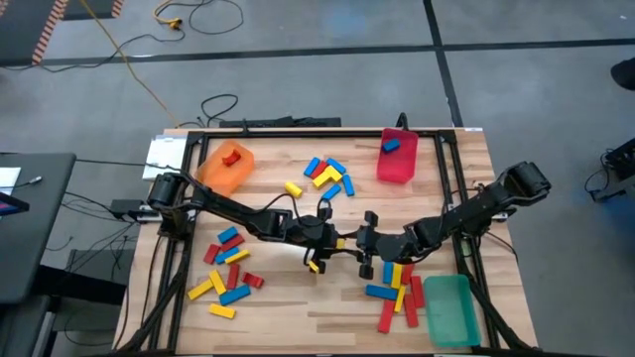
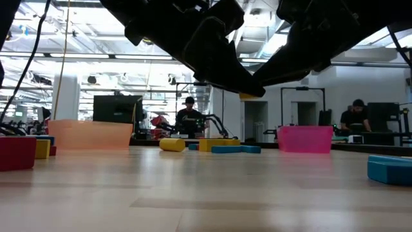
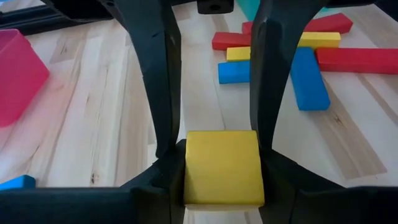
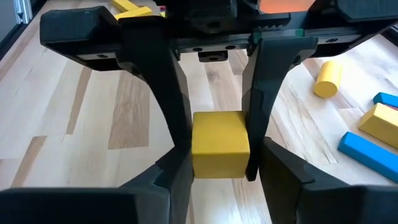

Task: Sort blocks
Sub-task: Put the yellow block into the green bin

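Note:
Over the middle of the table my two grippers meet nose to nose on one yellow block [image 1: 341,241], which shows well above the tabletop in the low view [image 2: 248,95]. My left gripper [image 3: 222,163] is shut on the block [image 3: 222,167]. My right gripper [image 4: 219,167] faces it and has its fingers at the other end of the same block [image 4: 219,144]. Loose red, blue and yellow blocks lie flat on the table in three heaps: near left [image 1: 228,270], far centre [image 1: 325,177] and near right [image 1: 397,288]. My left gripper pinches the yellow block's two long sides [image 4: 198,140] between its two fingers, which lie along the block and slant down from the table's left. The block is lifted clear of the table. My right gripper has its two fingers [image 3: 166,112] around the block's other end [image 3: 249,140], not yet shut on it, slanting down from the table's right. Its own wrist view does not show the fingertips meeting the block plainly.
An orange bin [image 1: 226,167] with a red block stands far left, a red bin [image 1: 397,157] with a blue block far right, and a green bin [image 1: 451,309] near right. A dark frame [image 1: 298,132] rims the table. People sit in the room behind.

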You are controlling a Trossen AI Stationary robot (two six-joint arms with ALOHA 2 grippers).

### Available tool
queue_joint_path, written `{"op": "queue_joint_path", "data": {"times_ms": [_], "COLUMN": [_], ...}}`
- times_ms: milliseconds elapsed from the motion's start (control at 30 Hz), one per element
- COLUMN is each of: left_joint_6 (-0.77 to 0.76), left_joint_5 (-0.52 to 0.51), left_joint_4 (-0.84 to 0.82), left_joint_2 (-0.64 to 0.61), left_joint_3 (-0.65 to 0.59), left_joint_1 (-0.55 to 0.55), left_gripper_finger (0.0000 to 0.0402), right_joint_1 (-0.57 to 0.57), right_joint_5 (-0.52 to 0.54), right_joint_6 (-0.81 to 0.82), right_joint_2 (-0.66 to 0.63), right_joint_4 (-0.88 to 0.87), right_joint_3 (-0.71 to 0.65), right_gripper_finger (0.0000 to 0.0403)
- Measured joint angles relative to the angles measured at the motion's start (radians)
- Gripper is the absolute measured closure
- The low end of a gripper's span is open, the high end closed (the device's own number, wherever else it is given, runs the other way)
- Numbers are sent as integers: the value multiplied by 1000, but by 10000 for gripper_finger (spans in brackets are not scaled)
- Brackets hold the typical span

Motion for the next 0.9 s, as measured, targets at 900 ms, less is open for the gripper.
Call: {"op": "queue_joint_path", "data": {"times_ms": [900], "left_joint_6": [32], "left_joint_5": [8], "left_joint_4": [-27], "left_joint_2": [-74], "left_joint_3": [6], "left_joint_1": [0], "left_gripper_finger": [180], "right_joint_1": [55], "right_joint_5": [-6], "right_joint_6": [49], "right_joint_2": [-174], "right_joint_4": [-131], "right_joint_3": [5], "right_gripper_finger": [269]}}
